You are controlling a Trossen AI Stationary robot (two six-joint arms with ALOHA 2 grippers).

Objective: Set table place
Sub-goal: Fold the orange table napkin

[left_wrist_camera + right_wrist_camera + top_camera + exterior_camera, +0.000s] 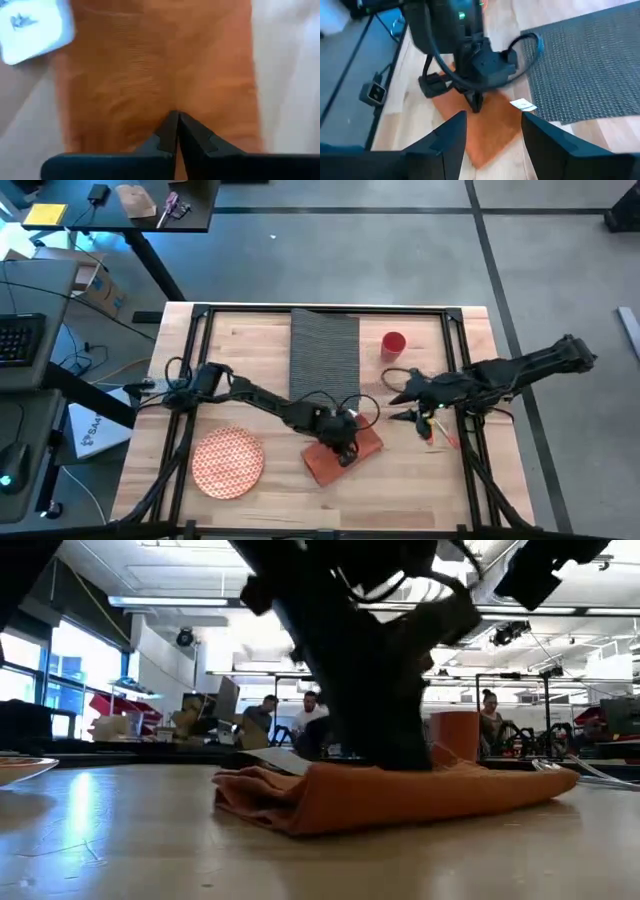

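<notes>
Napkin lies on the table under the left gripper, fingers together; right gripper nearby, fingers apart.

Bright overhead lighting, wrist views blurred

table | on it: placemat, cup, plate, napkin

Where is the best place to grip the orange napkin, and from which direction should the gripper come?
Probably from above, pinching a fold of the cloth: the napkin lies flat and folded on the table. The left gripper already presses down on its middle, fingers shut.
</notes>
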